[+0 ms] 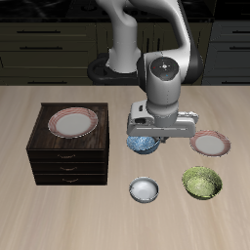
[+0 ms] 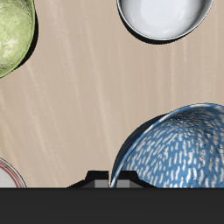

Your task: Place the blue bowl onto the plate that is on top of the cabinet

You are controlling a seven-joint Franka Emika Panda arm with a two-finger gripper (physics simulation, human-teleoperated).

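Observation:
The blue bowl (image 1: pixel 143 145), mottled blue and white, sits just under my gripper (image 1: pixel 146 137) near the middle of the table, beside the cabinet. In the wrist view the bowl (image 2: pixel 179 149) looms large, and its rim runs into my gripper (image 2: pixel 112 178), whose fingertips stand close together on it. The plate (image 1: pixel 73 122), cream with a reddish-brown rim, lies on top of the dark brown cabinet (image 1: pixel 66 161). I cannot tell whether the bowl rests on the table or hangs just above it.
A pink-rimmed plate (image 1: pixel 209 145) lies beside the gripper, away from the cabinet. A green speckled bowl (image 1: pixel 202 182) (image 2: pixel 10 35) and a small grey-white bowl (image 1: pixel 145 189) (image 2: pixel 164 16) stand nearer the table's front edge.

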